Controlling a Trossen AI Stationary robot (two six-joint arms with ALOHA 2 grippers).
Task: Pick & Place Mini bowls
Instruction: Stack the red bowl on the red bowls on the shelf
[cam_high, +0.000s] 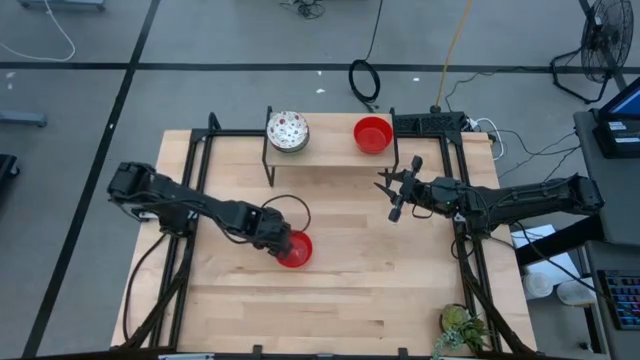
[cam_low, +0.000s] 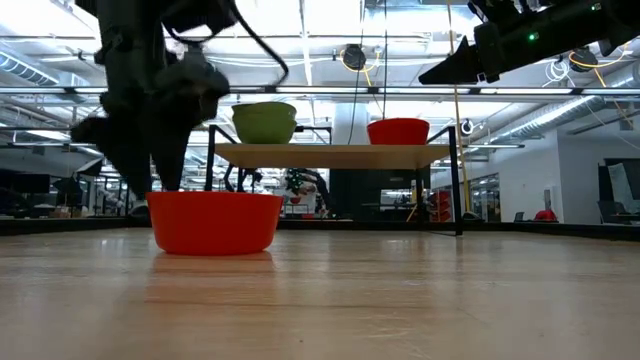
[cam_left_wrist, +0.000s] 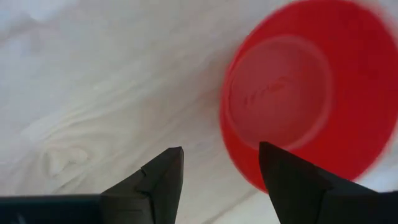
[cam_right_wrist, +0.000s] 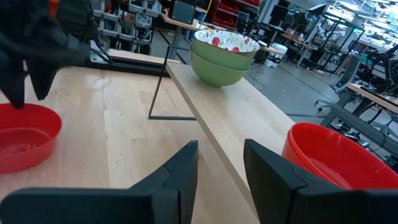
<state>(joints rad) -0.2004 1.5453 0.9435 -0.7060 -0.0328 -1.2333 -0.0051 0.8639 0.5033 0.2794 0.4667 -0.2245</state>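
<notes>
Glossy red round bowl (cam_high: 296, 249): bench centre, left gripper (cam_high: 279, 242) at rim, jaws spread, not yet gripping. Shelf (cam_high: 330, 148), far edge: speckled white stack (cam_high: 288, 131), second red bowl (cam_high: 372, 134). Right gripper (cam_high: 395, 190) spread, empty, nr shelf. Task approx midway.

Pale wood table (cam_high: 400, 280) with visible grain and a smooth, faintly shiny finish; glossy red bowl (cam_high: 296, 249) looks like plastic; raised shelf (cam_high: 330, 148) is the same light wood on thin black metal legs
</notes>
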